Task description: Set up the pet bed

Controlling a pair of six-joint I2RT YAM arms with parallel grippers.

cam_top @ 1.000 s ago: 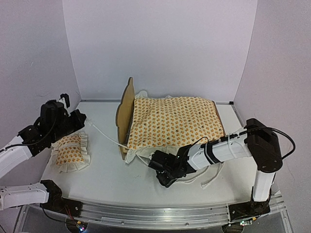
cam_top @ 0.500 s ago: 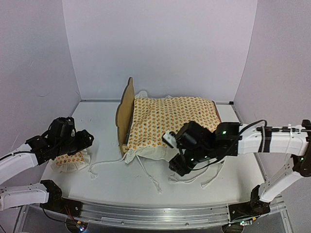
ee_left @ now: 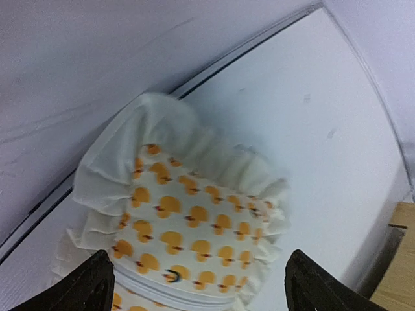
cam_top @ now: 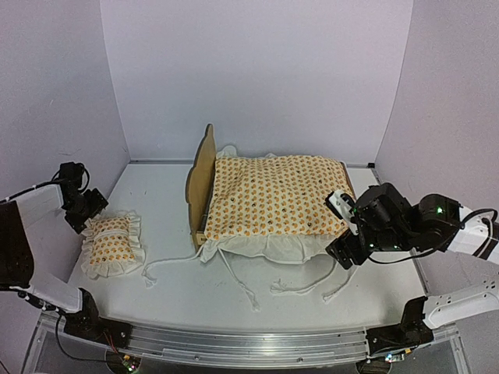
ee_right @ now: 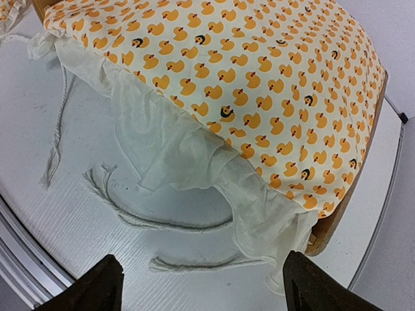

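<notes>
While the bed (cam_top: 199, 175) stands on the table (cam_top: 179, 300) with the duck-print cover (cam_top: 277, 195) spread over it, both claws are released and empty. The left gripper (ee_left: 198, 288) hangs over the pillow (cam_top: 111, 243), well left of the bed. The right gripper (ee_right: 201, 285) hovers just off the bed's near right corner, above the loose ties (cam_top: 300, 287).

Cover (cam_top: 277, 195) on pet bed (cam_top: 201, 181), pillow (cam_top: 111, 244) left — apart
</notes>
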